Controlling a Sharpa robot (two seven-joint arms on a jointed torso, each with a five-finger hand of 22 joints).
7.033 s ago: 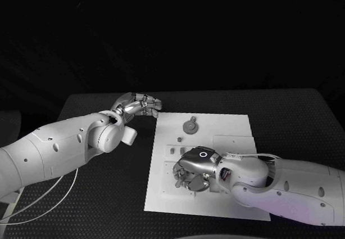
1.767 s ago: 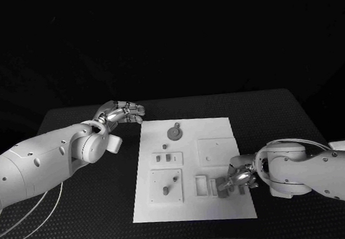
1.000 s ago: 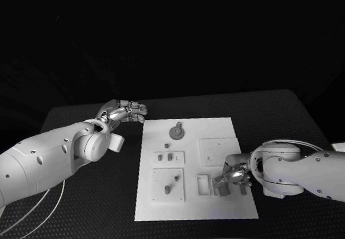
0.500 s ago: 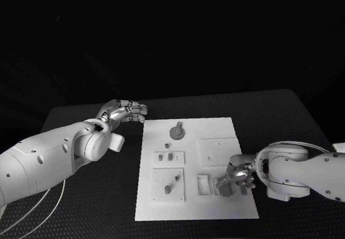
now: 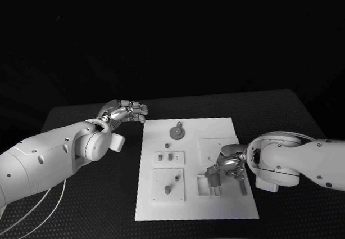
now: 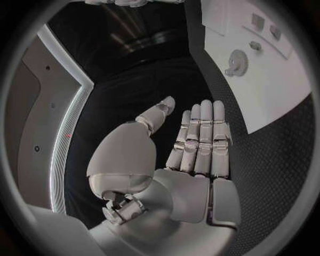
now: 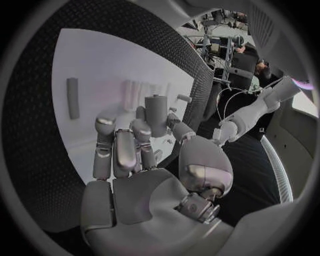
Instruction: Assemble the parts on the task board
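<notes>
A flat white task board [image 5: 229, 205] — a smooth rectangular plate with shallow square and slot-shaped recesses — lies in the middle of a black tabletop [image 5: 92, 217] with a fine woven, dimpled texture. Near the board's far end sits a round grey part [image 5: 176, 132], toothed at its rim like a gear; small grey pegs [image 5: 168, 156] stand nearer, toward the left side of the board.

The right hand [image 5: 224, 169], silver and jointed, hovers over the board's near right area. Its fingers [image 7: 117, 152] are curled around a grey cylindrical part [image 7: 155, 114] — smooth, held level, pinched between thumb and fingers.

The left hand [image 5: 125, 111] rests at the board's far left corner, over bare tabletop. Its fingers [image 6: 202, 136] lie straight and side by side, the thumb apart, holding nothing.
</notes>
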